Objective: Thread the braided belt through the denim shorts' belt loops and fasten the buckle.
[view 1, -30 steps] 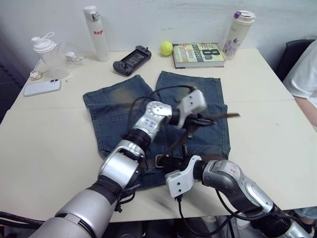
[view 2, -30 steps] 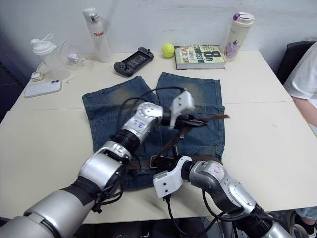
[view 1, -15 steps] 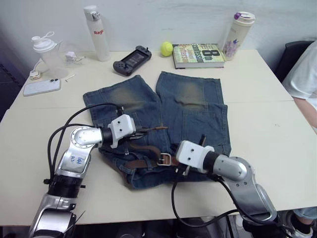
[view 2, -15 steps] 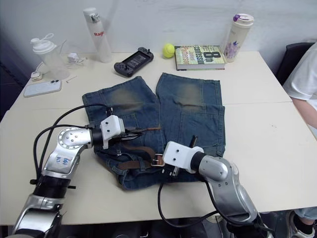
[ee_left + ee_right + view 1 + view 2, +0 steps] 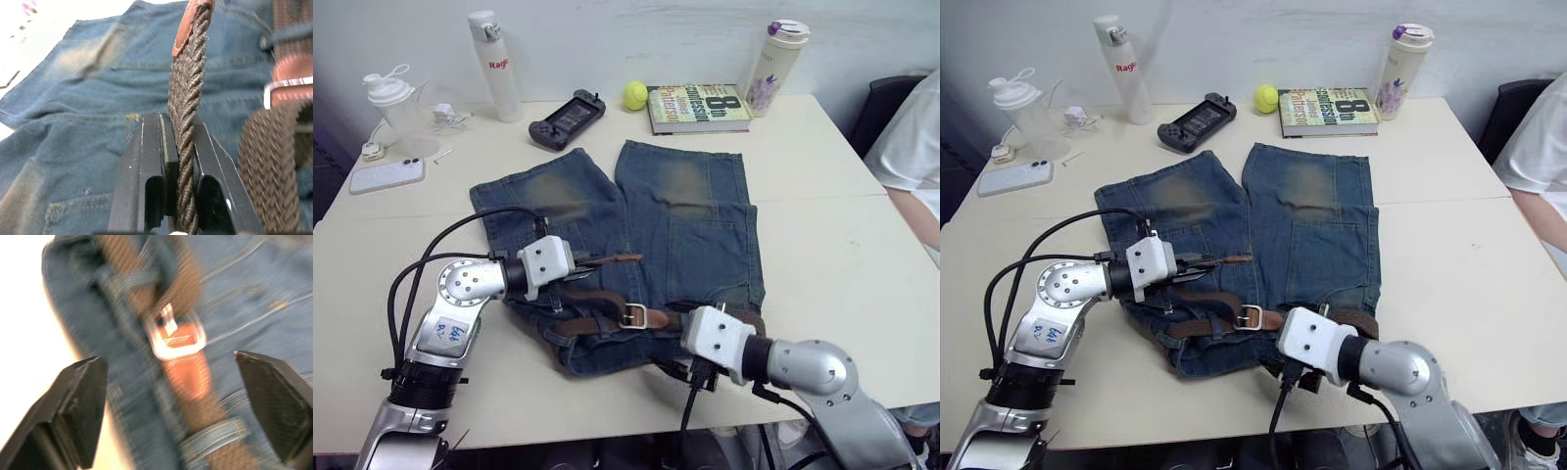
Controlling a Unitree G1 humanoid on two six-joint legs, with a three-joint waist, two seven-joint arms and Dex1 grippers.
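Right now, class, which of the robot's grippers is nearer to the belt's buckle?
Right. The right gripper hangs open just before the buckle, its fingers apart to either side. The left gripper sits farther along the denim shorts, shut on the braided belt near its tip.

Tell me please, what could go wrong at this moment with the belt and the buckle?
1. The left gripper clamps the braided belt some way behind its free tip, so the tip may droop and miss the buckle.
2. The right gripper is open and holds nothing, so pulling the belt could drag or bunch the denim shorts.
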